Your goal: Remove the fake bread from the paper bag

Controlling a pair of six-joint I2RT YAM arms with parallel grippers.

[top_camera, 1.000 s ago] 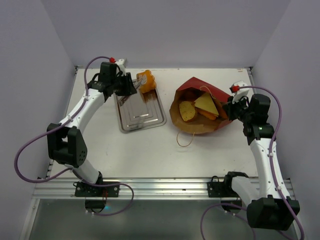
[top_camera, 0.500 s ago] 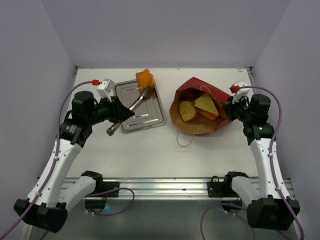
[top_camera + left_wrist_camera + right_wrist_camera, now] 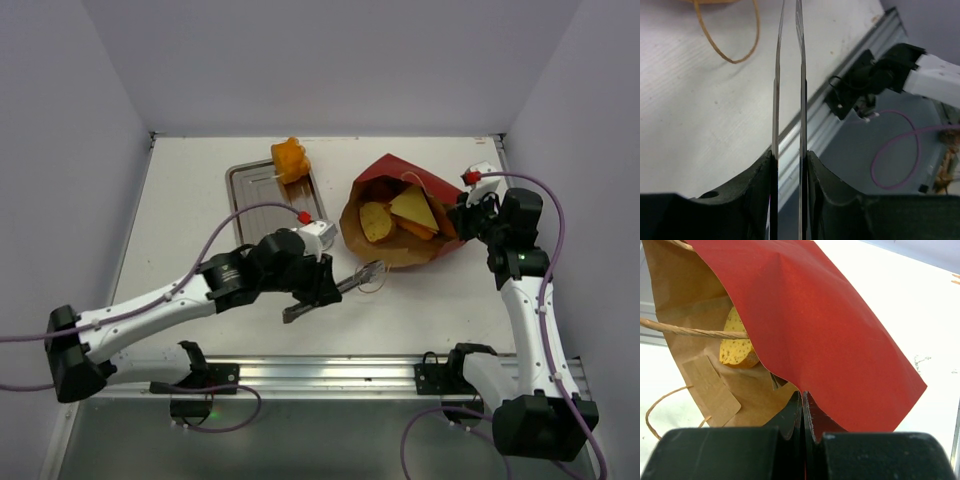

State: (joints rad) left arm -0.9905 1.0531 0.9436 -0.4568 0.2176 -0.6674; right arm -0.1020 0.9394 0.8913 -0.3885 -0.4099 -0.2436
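Top external view: left gripper (image 3: 322,287) clamped partway on metal tongs (image 3: 360,276), tips aimed up-right at the paper bag (image 3: 390,252) mouth just beyond, fake bread (image 3: 410,210) lying inside, right gripper (image 3: 458,218) pinched fully closed on bag's right edge.

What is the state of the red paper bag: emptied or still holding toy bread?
Still holding bread. The red paper bag shows, through its open mouth, a pale yellow wedge and a round golden slice inside.
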